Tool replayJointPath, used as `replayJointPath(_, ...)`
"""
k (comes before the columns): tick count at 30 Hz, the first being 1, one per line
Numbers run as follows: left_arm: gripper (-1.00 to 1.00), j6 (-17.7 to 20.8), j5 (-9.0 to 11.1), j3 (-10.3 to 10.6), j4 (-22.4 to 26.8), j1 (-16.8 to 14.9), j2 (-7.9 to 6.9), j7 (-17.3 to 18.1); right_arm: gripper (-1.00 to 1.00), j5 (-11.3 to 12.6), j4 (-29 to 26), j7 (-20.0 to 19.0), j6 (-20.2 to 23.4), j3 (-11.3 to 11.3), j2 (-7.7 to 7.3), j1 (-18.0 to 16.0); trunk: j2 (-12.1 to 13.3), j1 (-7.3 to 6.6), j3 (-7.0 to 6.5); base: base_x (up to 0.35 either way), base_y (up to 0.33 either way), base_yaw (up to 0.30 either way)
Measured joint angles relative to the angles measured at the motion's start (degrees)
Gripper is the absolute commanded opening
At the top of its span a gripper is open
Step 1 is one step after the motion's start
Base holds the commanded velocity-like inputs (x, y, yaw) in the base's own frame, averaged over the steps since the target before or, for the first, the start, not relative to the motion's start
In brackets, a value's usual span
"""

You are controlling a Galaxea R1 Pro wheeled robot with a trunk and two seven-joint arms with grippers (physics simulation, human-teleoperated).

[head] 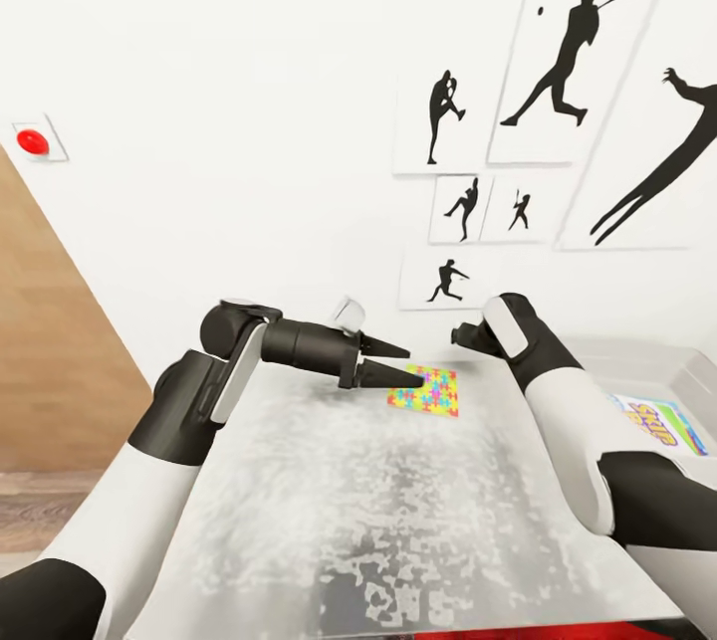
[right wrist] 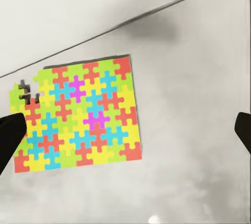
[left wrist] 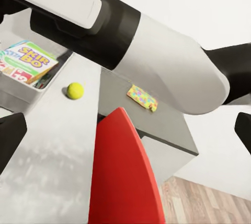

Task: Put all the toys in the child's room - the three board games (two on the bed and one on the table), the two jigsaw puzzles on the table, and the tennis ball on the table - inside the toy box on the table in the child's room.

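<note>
White-walled room, grey worktop. One board game already in toy box. Jigsaw puzzle flat just ahead of wide-open right end effector; tennis ball still out. Left end effector wide, empty.

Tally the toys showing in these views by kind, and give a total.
Jigsaw puzzles: 2, one on the table top, one on the lower cabinet
Board games: 1, the Skip-Bo box in the toy box
Tennis balls: 1
Total: 4
</note>
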State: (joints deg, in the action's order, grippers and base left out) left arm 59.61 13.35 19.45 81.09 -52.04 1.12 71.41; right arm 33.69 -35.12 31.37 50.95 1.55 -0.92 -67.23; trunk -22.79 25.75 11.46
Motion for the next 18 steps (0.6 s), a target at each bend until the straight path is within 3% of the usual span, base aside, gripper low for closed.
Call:
replayJointPath(6, 1.00, 0.00, -0.09, -0.12, 0.05, -0.01, -0.40, 0.05, 1.00, 0.07, 0.03, -0.06, -0.02, 0.03, -0.78, -0.69, 0.00, 0.00, 0.57, 0.000, 0.000, 0.000)
replayJointPath(18, 1.00, 0.00, -0.14, -0.55, 0.43, -0.01, -0.53, -0.04, 1.00, 0.08, 0.03, -0.17, 0.03, 0.02, -0.87, -0.93, 0.00, 0.00, 1.70, 0.000, 0.000, 0.000)
